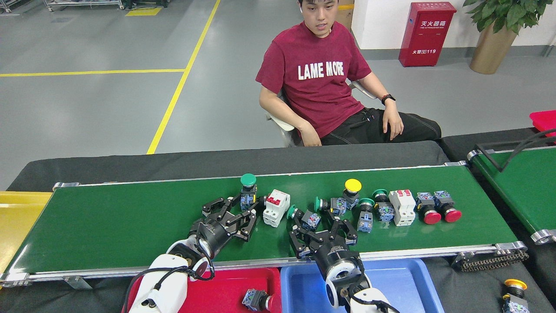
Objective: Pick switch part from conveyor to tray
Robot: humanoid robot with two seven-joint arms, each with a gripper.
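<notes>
Switch part lies on its side just beyond our right gripper — fingers spread, empty — green cap pointing left; left gripper likewise open.

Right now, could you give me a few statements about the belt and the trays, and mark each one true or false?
1. Both grippers are over the conveyor. True: the left gripper and the right gripper are open above it.
2. The red tray is empty. False: one switch part lies in it.
3. The blue tray shows no parts. True.
4. The yellow-capped switch is in the right gripper. False: it stands on the belt, beyond that gripper.
</notes>
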